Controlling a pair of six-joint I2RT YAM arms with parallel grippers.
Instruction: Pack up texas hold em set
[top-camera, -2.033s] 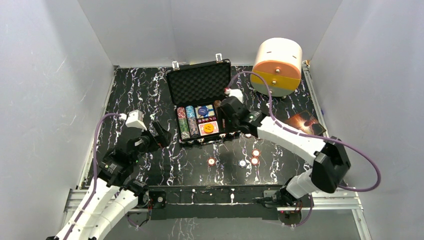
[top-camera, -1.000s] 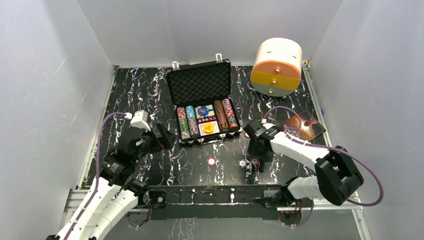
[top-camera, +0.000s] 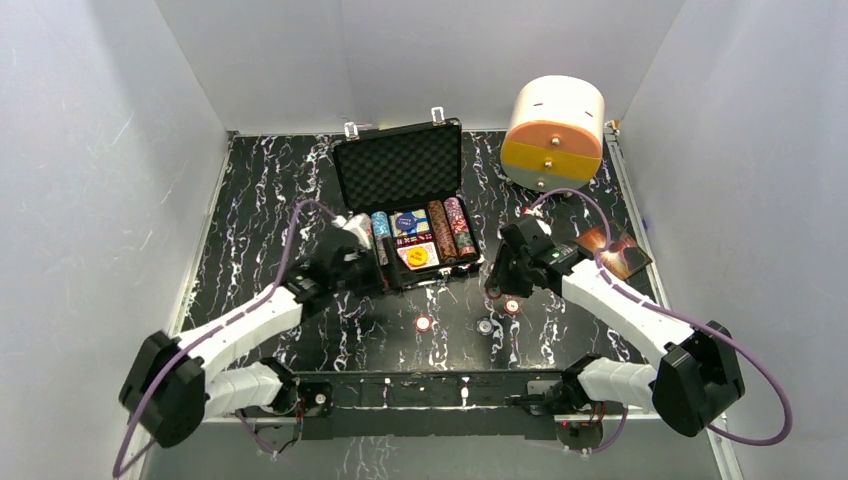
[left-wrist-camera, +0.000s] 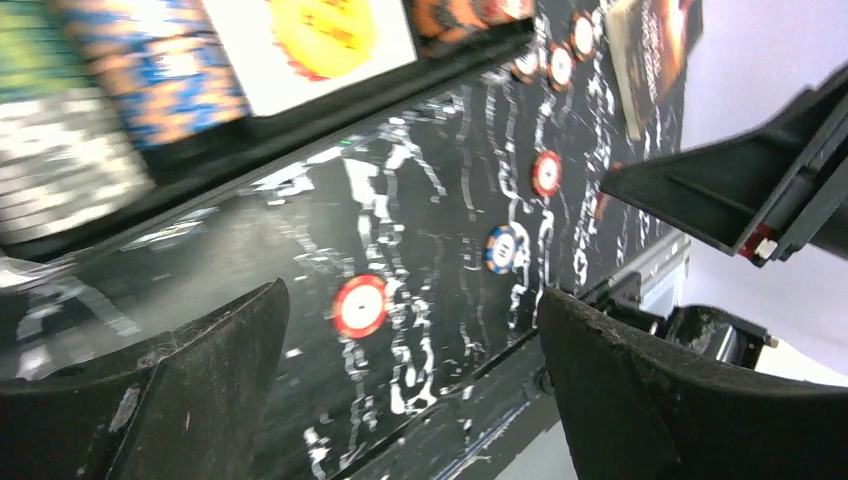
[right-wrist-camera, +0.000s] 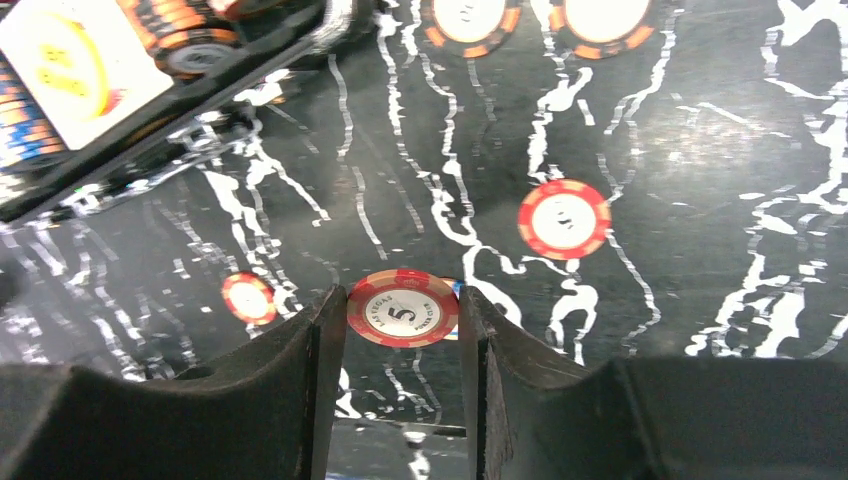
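One red poker chip (right-wrist-camera: 403, 309) pinched in the right gripper (right-wrist-camera: 400, 312), left gripper (left-wrist-camera: 410, 325) spread wide near the open black briefcase (top-camera: 398, 165), other chips (top-camera: 424, 324) loose on the table (top-camera: 260, 190)

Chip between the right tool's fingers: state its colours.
Red chip, white centre marked 5; right wrist view.

Open black briefcase (top-camera: 398, 170), loose poker chips (top-camera: 424, 324) near its front.

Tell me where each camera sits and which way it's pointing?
Top external: high behind the bases, looking down on the open briefcase; left arm and right arm show.
Left wrist: faces low across the table; open left jaws show.
Right wrist: looks down past right jaws gripping a red chip.
Shared: all catch the yellow disc.
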